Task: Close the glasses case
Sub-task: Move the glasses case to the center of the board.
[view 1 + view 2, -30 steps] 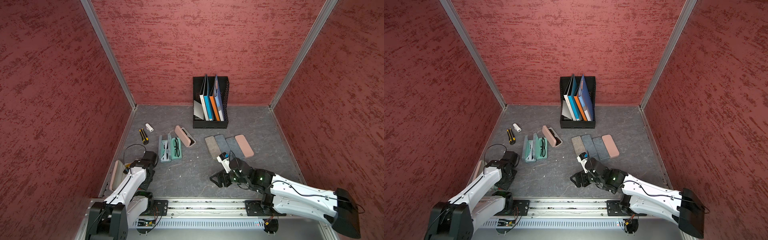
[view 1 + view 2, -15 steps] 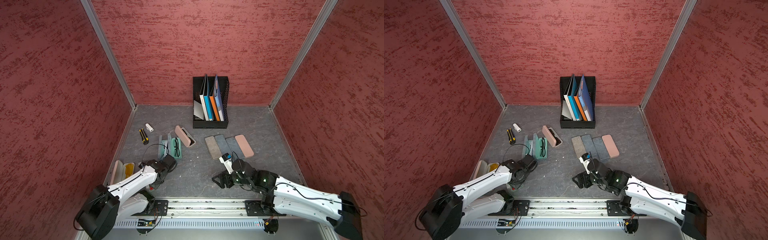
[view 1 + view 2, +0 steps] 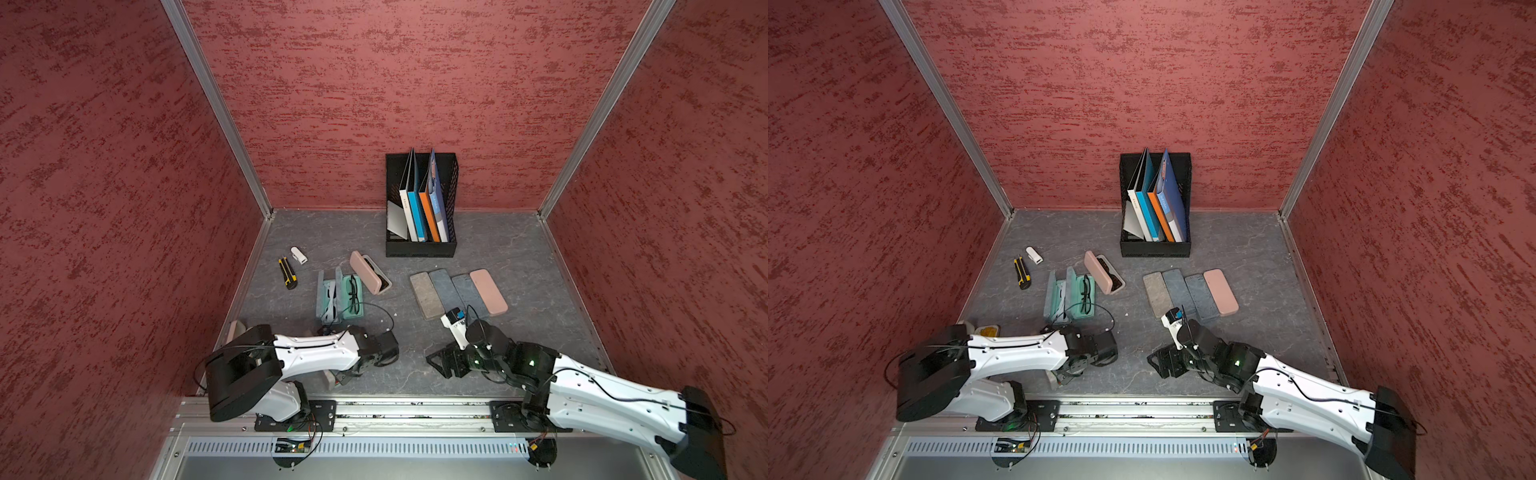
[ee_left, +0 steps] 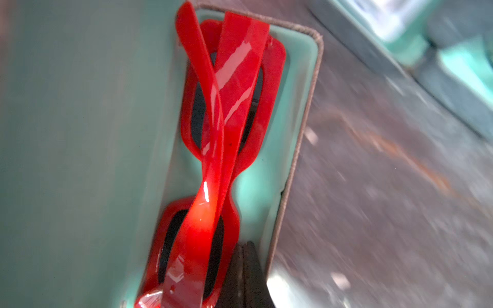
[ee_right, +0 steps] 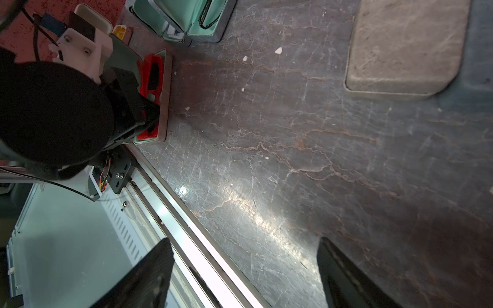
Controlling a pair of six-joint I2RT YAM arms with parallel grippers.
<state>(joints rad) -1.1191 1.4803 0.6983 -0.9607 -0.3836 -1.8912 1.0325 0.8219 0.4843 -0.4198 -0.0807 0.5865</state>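
Dark grey marbled floor [image 3: 411, 357], glossy in spots, a few white crumbs on it. Red rough-textured walls [image 3: 374, 83] on three sides, aluminium posts [image 3: 216, 108] in the corners, metal rail [image 3: 395, 409] along the front. By the left wall is an open case with yellow inside [image 3: 988, 331], partly hidden by the left arm. Next come a yellow-black cutter [image 3: 287, 273] and a small white clip [image 3: 299, 255]. Then two open teal cases [image 3: 357, 309] side by side, the right one holding black glasses [image 3: 353, 291]. Just beside them is an open pink case [image 3: 365, 272] with rounded corners. A black mesh file box [image 3: 419, 249] with upright folders [image 3: 428, 208] sits at the back wall. To the right is a row of four shut cases [image 3: 465, 291], touching: one stone-beige, two grey-blue, one pink. The glasses case [image 4: 296, 133] sits at the front by the rail, left of centre, open. It has a brown felt-like rim and smooth teal lining, with glossy red glasses [image 4: 226, 106] folded inside. In both top views the arm mostly hides it. The left gripper [image 4: 244, 248] has its fingers pressed together, tips down inside the case between the glasses and the rim; can't tell if they pinch anything. The right gripper [image 5: 244, 240] has its fingers wide apart over bare floor, holding nothing, well apart from the case.
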